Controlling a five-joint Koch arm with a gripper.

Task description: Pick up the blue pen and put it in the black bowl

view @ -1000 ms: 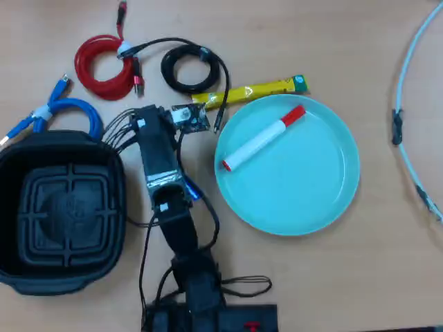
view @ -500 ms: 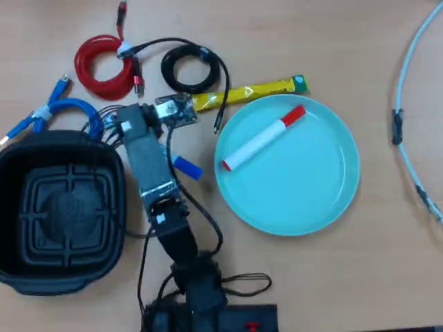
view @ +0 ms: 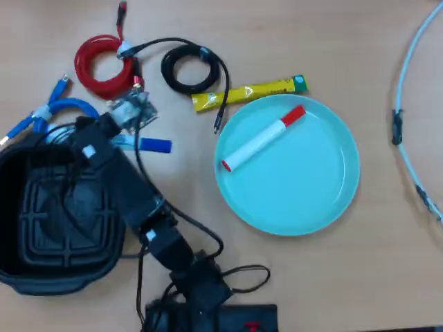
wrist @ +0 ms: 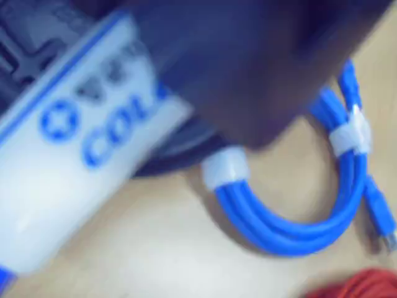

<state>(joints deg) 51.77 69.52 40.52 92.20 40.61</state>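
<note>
Overhead view: the arm point(view: 131, 194) reaches from the lower edge of the bench point(view: 332, 41) up and to the left, its tool point(view: 121, 135) lying over the upper right corner of the black bowl point(view: 41, 277). The blue pen point(view: 149, 145) is carried at the tool, lying roughly level, with its blue cap projecting to the right of the tool and its barrel mostly hidden beneath the wrist. The tool is pinching the blue pen, though the jaw tips themselves are not clearly resolved.

Wrist view: the pen's white barrel point(wrist: 74, 161) with blue print fills the left half, blurred and close to the lens; a dark part of the tool covers the top centre. The bowl's dark rim point(wrist: 180, 149) shows just behind the barrel.

Surroundings, overhead view: a coiled blue cable point(view: 48, 111) lies just left of the tool, touching the bowl's upper rim; it also appears below and right of the tool in the wrist view point(wrist: 298, 230). A red cable coil point(view: 100, 69) lies just above the tool, a black cable coil point(view: 190, 69) up and to its right. A yellow sachet point(view: 249, 92) and a turquoise plate point(view: 304, 200) bearing a red-capped marker point(view: 263, 138) lie well to the right.
</note>
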